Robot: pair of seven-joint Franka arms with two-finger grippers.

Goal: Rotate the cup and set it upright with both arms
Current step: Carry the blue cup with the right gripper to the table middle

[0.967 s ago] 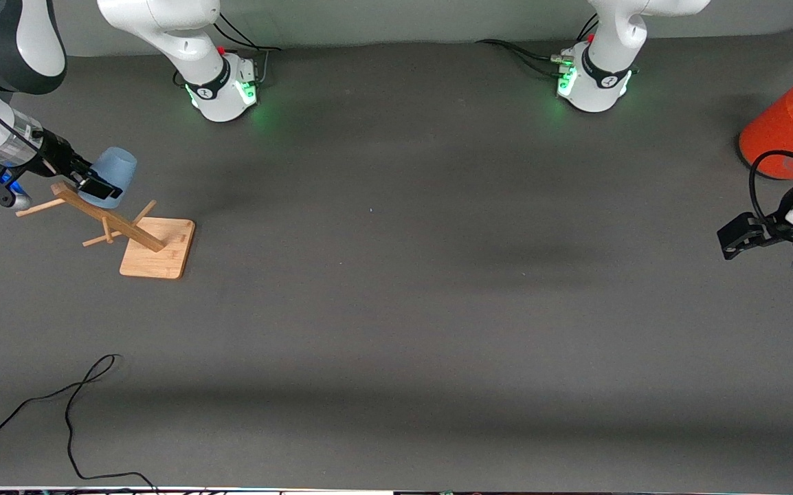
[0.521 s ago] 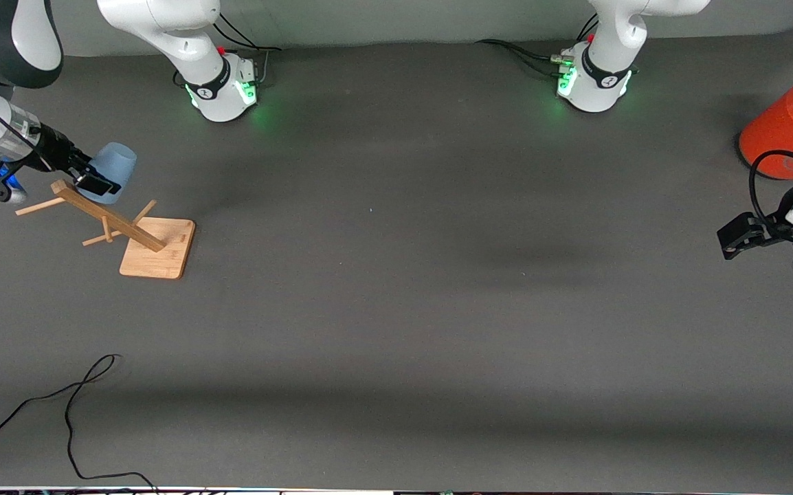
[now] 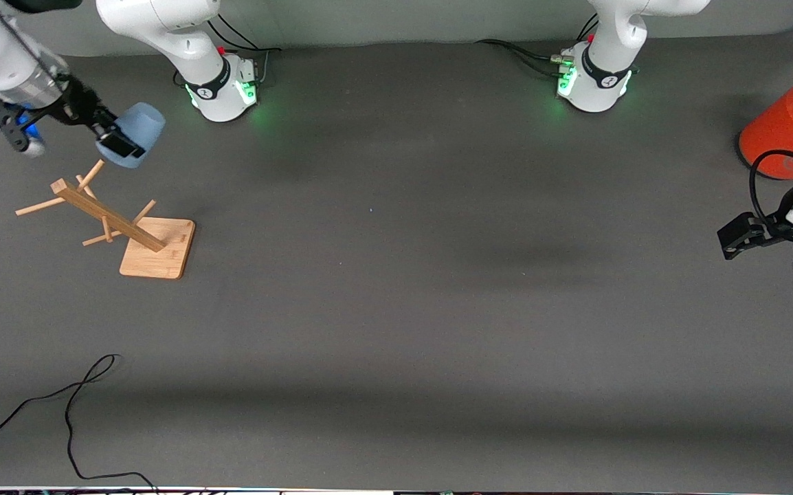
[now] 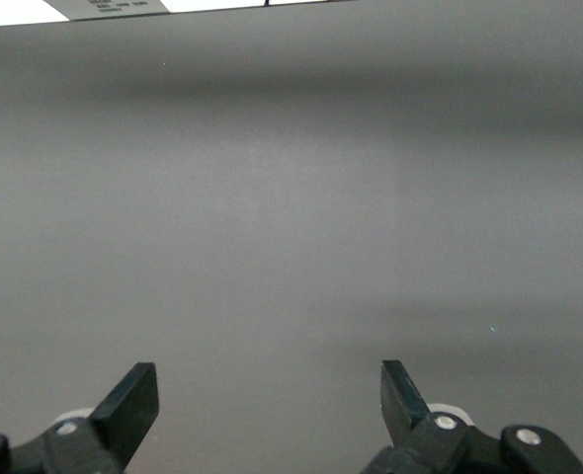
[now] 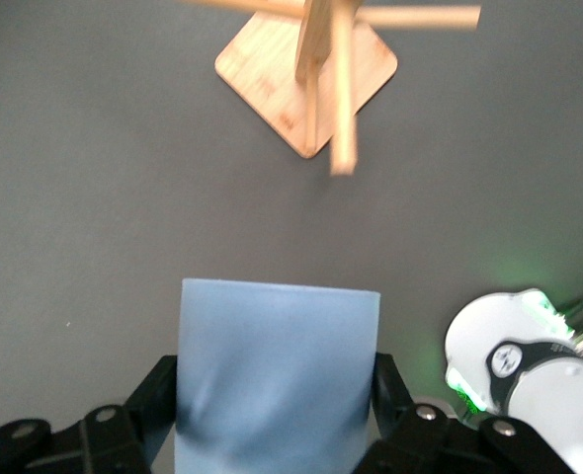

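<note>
My right gripper (image 3: 116, 142) is shut on the light-blue cup (image 3: 134, 134) and holds it in the air on its side, above the wooden rack (image 3: 104, 218) at the right arm's end of the table. In the right wrist view the cup (image 5: 277, 375) fills the space between the two black fingers (image 5: 161, 405), with the rack (image 5: 311, 74) above it in the picture. My left gripper (image 3: 736, 242) is open and empty, waiting high at the left arm's end of the table; its wrist view shows its gripper (image 4: 269, 395) over bare grey table.
A big orange-red can (image 3: 781, 130) with a grey top stands at the left arm's end, close to the left arm. A black cable (image 3: 70, 405) lies on the table near the front camera. The two bases (image 3: 221, 86) glow green.
My right gripper has lifted the cup up and off the rack's peg and moved it toward the robots' bases. The left arm has not moved.
</note>
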